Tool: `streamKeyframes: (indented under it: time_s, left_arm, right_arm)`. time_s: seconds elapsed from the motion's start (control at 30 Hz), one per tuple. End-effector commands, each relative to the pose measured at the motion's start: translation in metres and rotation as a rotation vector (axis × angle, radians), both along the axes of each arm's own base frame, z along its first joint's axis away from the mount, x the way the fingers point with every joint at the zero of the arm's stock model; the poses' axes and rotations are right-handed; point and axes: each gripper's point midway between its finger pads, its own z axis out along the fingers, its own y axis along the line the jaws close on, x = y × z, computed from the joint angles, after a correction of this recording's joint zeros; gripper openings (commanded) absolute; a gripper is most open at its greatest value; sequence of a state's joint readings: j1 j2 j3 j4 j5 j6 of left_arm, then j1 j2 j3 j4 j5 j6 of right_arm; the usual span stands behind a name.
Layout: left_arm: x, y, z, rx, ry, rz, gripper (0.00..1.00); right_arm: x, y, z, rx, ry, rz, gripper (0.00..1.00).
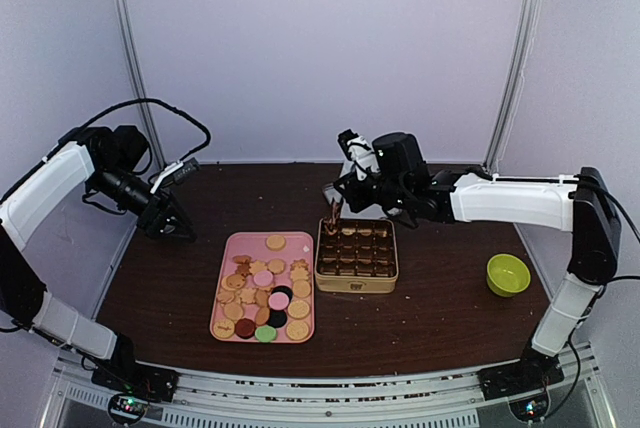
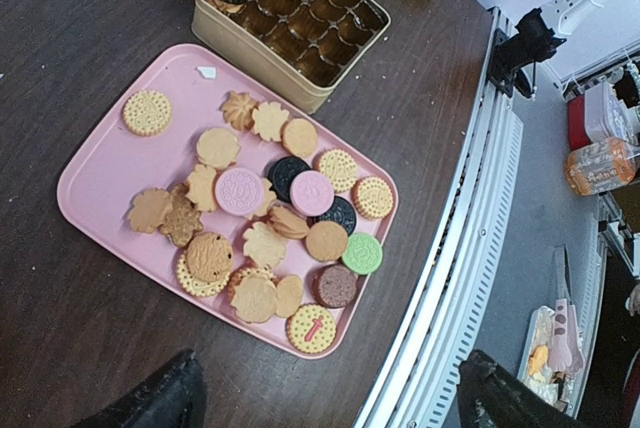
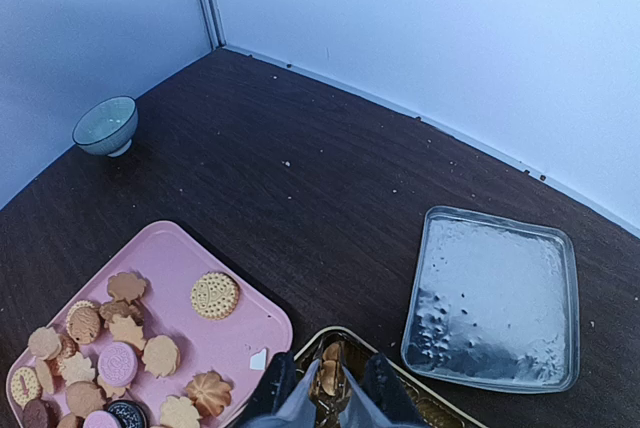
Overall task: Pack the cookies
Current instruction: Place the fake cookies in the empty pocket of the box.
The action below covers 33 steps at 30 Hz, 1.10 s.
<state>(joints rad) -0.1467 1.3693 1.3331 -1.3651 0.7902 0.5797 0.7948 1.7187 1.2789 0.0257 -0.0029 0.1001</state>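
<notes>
The right gripper (image 1: 333, 210) is pinching a small tan cookie (image 3: 330, 380) over the far-left cell of the square gold tin (image 1: 357, 281), mid-counter. The left gripper (image 1: 178, 225) is hanging open near the left edge. The other assorted cookies (image 1: 262, 288) are lying on the pink rectangular tray (image 1: 240, 246) beside the tin.

Tabletop is a dark brown wood-look board (image 1: 440, 288), matt, dusted with pale specks. The pink rectangular tray (image 2: 100, 178) looks like smooth plastic with a soft satin sheen. The small round tan, pink and black cookies (image 2: 240, 191) on it are matt, mostly with embossed or bumpy faces. The square gold tin (image 2: 250, 53) reads as metal, low gloss. The flat silver lid (image 3: 495, 293) is bare metal, shiny but dimpled. The lime-green bowl (image 1: 508, 274) looks like glossy plastic.
</notes>
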Motion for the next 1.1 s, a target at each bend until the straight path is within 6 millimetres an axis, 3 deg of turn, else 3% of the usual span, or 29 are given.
streamKeyframes:
  time_s: [0.0, 0.17, 0.3, 0.63, 0.87, 1.07]
  left_arm:
    - [-0.003, -0.002, 0.006, -0.024, -0.005, -0.017, 0.89]
    - [-0.003, -0.002, 0.007, -0.024, -0.006, -0.017, 0.9]
    - [-0.003, -0.003, 0.008, -0.03, -0.007, -0.017, 0.9]
    - [-0.004, -0.003, 0.007, -0.032, 0.004, -0.017, 0.9]
    - [-0.004, -0.003, 0.007, -0.037, 0.013, -0.019, 0.9]
    - [-0.005, -0.004, 0.007, -0.036, 0.021, -0.026, 0.89]
  right_arm:
    - [0.009, 0.007, 0.024, 0.043, -0.055, 0.0, 0.0]
    - [0.008, 0.008, 0.026, 0.042, -0.057, 0.012, 0.01]
    - [0.006, 0.01, 0.029, 0.041, -0.057, 0.025, 0.23]
    - [0.003, 0.006, 0.048, 0.058, -0.088, 0.025, 0.25]
    - [0.001, 0.007, 0.051, 0.057, -0.086, 0.042, 0.37]
    - [-0.003, 0.007, 0.06, 0.079, -0.099, 0.048, 0.32]
